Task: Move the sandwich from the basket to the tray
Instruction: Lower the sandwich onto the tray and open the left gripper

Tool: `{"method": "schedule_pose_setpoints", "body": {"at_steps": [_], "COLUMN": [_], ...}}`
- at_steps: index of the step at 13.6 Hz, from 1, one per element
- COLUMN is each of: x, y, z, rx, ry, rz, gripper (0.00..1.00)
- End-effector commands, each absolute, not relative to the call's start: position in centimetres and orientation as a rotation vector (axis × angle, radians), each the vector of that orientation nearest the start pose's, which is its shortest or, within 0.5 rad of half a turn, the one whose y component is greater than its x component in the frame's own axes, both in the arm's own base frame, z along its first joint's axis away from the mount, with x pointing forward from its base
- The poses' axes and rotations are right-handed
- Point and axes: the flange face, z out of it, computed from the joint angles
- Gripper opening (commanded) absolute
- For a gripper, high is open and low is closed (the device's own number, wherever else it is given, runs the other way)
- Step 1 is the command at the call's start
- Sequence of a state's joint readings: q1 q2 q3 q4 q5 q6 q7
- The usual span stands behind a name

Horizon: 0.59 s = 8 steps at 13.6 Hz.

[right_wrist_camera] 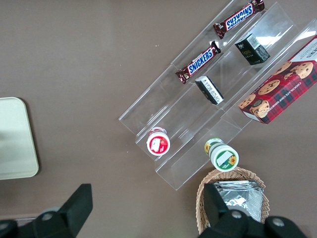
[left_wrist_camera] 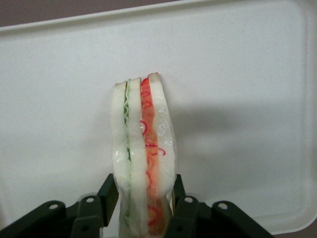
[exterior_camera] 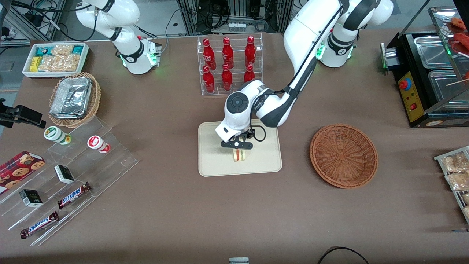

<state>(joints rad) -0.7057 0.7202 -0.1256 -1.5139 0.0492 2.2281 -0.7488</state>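
Gripper (exterior_camera: 237, 145) is over the tray (exterior_camera: 212, 161), fingers (left_wrist_camera: 108, 192) pinching the sandwich (exterior_camera: 239, 154) from both flat bread sides. In the wrist view the wedge stands on edge between the pads, green filling against one slice, red against the other, bread bulging slightly at the pinch. Cream tray surface fills the view around it.

From the front camera the sandwich sits roughly at the tray's centre, a little toward 5 o'clock. Whether its lower edge touches the tray I cannot tell; a shadow lies close beside it, so it looks very near or just resting.

The basket (exterior_camera: 343, 155) lies at about 3 o'clock from the tray, well apart, toward the working arm's end of the table, with nothing in it. The rack of red bottles (exterior_camera: 229, 64) stands at 12 o'clock from the tray, near the arm's forearm.

Judgement: carry is finished, step in hand is the set-down. Next move calls for confirming contact with the tray, spreading the fingers gently so the soft bread is not dragged or tipped, then lifting straight up clear of the wedge.
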Motion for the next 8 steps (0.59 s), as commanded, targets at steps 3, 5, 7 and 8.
{"method": "schedule_pose_setpoints", "body": {"at_steps": [3,5,7,8], "x": [50.6,51.4,52.0,52.6], "y": [-50.1,-47.7,-44.3,-41.9], "z": [33.5,38.6,43.0,45.1], "rx": [-3.177,-3.177,-3.134,-3.109], "ry": [0.06,-0.003,-0.081,-0.13], "rz": [-0.059,-0.099,-0.072,-0.057], "gripper": [1.0,1.0,1.0,1.0]}}
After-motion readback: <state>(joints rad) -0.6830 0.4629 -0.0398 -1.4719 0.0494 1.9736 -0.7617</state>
